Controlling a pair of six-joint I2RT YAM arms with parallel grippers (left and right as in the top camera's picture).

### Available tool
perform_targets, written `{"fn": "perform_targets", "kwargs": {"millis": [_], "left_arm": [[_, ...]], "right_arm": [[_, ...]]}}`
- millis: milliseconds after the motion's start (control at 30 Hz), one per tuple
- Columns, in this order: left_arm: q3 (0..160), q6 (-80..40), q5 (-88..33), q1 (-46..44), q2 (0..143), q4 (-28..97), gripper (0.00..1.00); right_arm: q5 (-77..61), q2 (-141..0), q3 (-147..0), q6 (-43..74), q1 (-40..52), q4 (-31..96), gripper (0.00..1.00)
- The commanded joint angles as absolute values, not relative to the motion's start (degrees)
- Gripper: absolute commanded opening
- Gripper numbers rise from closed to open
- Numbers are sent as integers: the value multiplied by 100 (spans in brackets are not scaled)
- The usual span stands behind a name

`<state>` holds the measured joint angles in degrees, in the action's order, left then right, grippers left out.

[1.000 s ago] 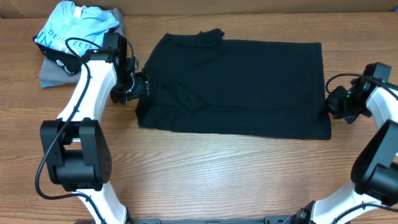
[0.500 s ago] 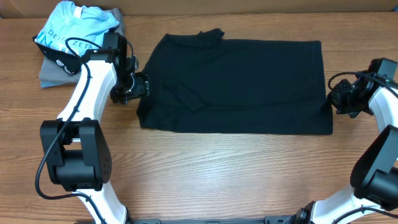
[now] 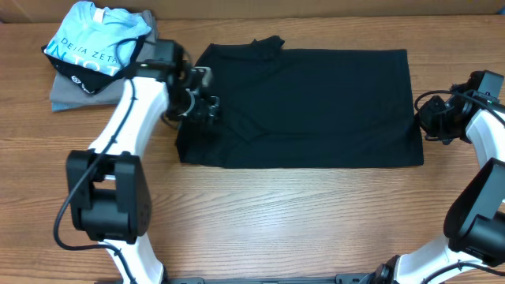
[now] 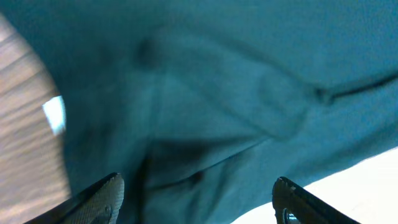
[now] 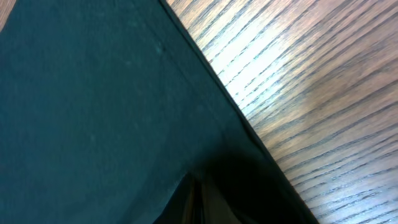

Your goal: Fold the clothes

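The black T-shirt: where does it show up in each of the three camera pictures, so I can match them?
Overhead: the black T-shirt lies spread flat across the upper middle.
Left wrist: it fills nearly the whole picture, seen close up.
Right wrist: it covers the left and lower part.
Shared landmark: the wooden table, bare beside the shirt's edge in every view.

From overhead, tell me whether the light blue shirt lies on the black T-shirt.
No, the light blue shirt rests on the grey shirt, clear of the black T-shirt.
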<state>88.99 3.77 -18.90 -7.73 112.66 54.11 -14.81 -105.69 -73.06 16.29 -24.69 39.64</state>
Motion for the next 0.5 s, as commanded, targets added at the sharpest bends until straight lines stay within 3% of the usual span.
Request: {"fn": "perform_targets", "kwargs": {"millis": [0, 467], "left_arm": [[9006, 755, -1898, -1087, 11386, 5317, 80], [9006, 773, -1872, -2097, 12317, 4764, 77]], "right_arm": [[-1509, -10438, -7432, 1629, -2436, 3927, 4], [-1507, -10438, -7432, 1627, -2436, 3933, 4]]}}
